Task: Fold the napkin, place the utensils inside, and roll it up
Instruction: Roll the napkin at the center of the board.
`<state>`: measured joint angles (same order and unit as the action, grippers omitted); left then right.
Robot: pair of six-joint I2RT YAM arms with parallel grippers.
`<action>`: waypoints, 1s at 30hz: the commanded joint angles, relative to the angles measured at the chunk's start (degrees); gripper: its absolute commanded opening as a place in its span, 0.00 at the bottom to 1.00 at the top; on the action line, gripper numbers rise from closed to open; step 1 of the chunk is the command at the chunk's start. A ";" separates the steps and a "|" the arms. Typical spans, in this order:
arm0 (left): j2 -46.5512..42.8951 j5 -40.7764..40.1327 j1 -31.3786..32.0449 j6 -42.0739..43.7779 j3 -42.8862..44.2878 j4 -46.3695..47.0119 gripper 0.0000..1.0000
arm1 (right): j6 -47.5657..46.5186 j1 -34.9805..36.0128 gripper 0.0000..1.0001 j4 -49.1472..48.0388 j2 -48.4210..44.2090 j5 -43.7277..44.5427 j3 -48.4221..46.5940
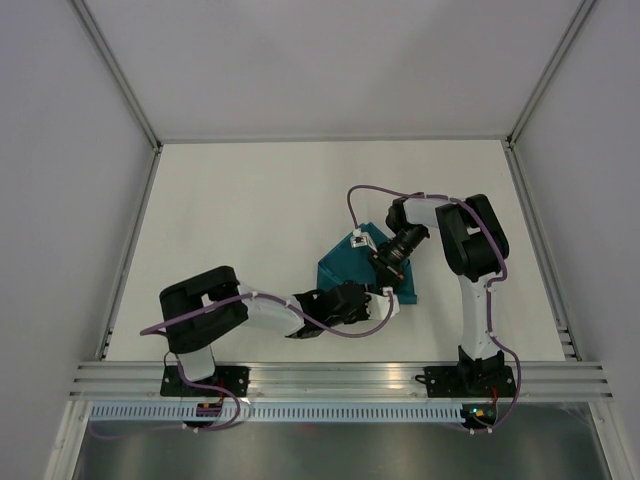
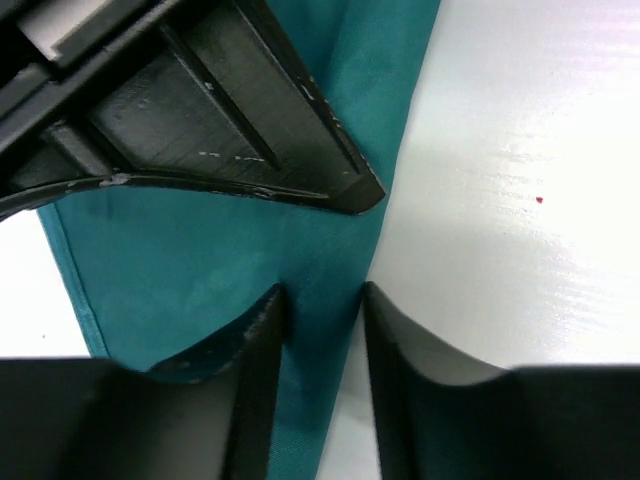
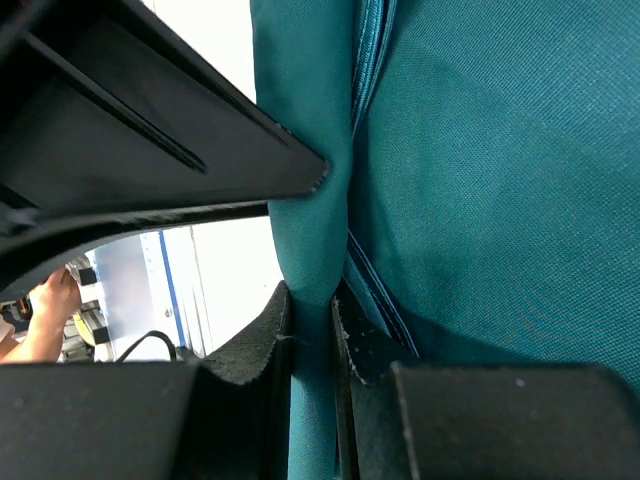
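Left gripper (image 1: 368, 300), seen from above, sits low at the napkin's (image 1: 345, 268) near edge, mid-table (image 1: 250, 200). My left arm is folded and reaches rightward. My right arm arches forward and bends back, with the right gripper (image 1: 383, 265) down on the cloth.

Left wrist view: the jaws stand part open, astride the napkin's edge.

Right wrist view: the jaws pinch a raised napkin fold.
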<state>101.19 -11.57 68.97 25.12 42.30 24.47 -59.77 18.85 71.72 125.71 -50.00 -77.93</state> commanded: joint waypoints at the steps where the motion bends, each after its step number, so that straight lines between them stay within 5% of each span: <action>1: 2.08 3.13 -0.06 2.65 2.86 -7.23 0.36 | -3.34 -0.48 0.05 -9.23 2.88 9.92 0.76; 5: 2.08 8.66 -1.20 0.11 3.75 -10.31 0.12 | -2.29 -0.57 0.17 -10.20 1.30 9.92 1.11; 6: 2.17 9.46 -1.47 -0.33 3.92 -10.67 0.02 | -1.76 -0.66 0.27 -10.64 0.07 9.92 1.29; 9: 2.17 15.33 -3.40 -3.41 4.10 -11.81 0.02 | -0.27 -1.01 0.40 -12.48 -3.53 9.13 2.34; 15: 4.19 26.33 -6.74 -9.04 5.42 -14.10 0.02 | 7.10 -3.46 0.48 -18.36 -12.94 8.16 4.36; 23: 10.17 39.34 -11.74 -16.24 9.20 -17.44 0.02 | 17.66 -11.81 0.50 -33.48 -26.01 7.81 9.45; 30: 15.53 46.64 -16.14 -22.13 14.90 -23.67 0.02 | 20.48 -12.44 0.52 -46.75 -39.65 11.59 22.28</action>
<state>110.76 30.22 53.67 8.51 57.43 15.03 -41.65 5.96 33.19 90.35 -39.48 -58.85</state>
